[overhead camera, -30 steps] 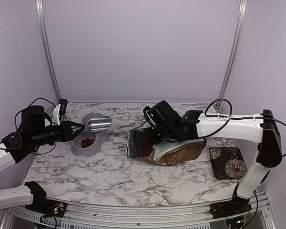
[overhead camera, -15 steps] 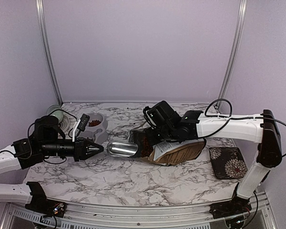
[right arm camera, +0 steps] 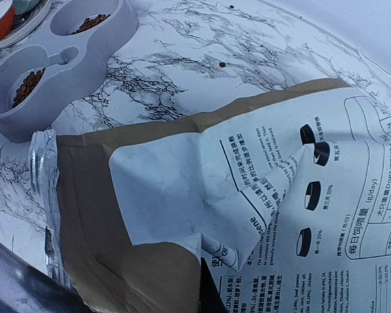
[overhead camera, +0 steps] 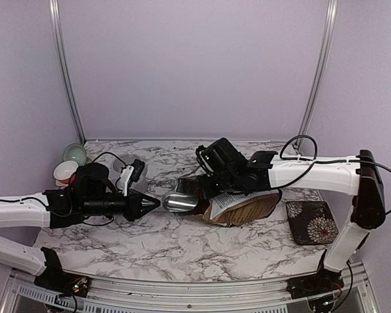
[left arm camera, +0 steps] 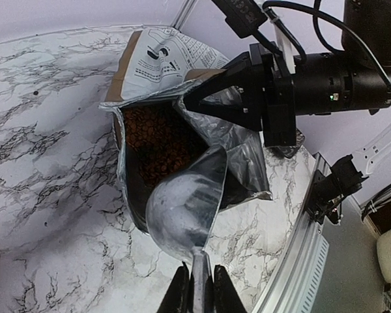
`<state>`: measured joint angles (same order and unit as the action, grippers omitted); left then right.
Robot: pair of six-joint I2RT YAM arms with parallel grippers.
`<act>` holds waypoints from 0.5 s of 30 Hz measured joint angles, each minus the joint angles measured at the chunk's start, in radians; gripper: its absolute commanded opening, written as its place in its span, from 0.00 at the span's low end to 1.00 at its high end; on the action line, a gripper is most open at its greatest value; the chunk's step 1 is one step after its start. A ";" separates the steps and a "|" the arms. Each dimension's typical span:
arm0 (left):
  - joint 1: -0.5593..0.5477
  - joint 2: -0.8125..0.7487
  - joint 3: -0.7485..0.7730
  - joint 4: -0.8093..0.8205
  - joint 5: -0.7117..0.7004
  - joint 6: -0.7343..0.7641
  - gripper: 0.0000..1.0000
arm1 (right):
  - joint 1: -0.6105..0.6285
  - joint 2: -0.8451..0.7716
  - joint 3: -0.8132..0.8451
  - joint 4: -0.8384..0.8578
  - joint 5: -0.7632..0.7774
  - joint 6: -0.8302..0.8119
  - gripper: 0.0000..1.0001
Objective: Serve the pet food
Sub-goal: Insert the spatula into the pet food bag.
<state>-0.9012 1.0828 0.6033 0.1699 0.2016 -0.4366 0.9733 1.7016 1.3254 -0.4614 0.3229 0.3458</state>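
We see the left gripper (left arm camera: 199, 290) closed tight on the thin handle of a metal scoop (left arm camera: 182, 208), which lies nearly level above the marble worktop (overhead camera: 182, 251). Its bowl shows bare metal, and its front lip sits at the mouth of the dog-food bag (left arm camera: 163, 55). The bag lies on its side near the middle of the worktop, with its foil-lined opening turned towards the left arm. The right gripper (left arm camera: 195, 101) is clamped on the upper edge of that opening, holding it up. Most of the pet food (left arm camera: 156, 140) sits inside the bag as a dark heap of kibble just behind the scoop. In the right wrist view we also find some kibble in both wells of the grey double feeder (right arm camera: 72, 62), which stands beyond the bag on the left arm's side. One loose pellet (right arm camera: 222, 64) lies on the marble near the bag.
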 measured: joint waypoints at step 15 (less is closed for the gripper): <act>-0.094 0.260 0.125 0.068 -0.290 0.077 0.00 | 0.005 0.000 0.000 0.000 0.008 0.003 0.00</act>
<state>-0.9955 1.3426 0.7284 0.2375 -0.0879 -0.3595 0.9779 1.7016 1.3254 -0.4614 0.3305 0.3485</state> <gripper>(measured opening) 0.109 0.004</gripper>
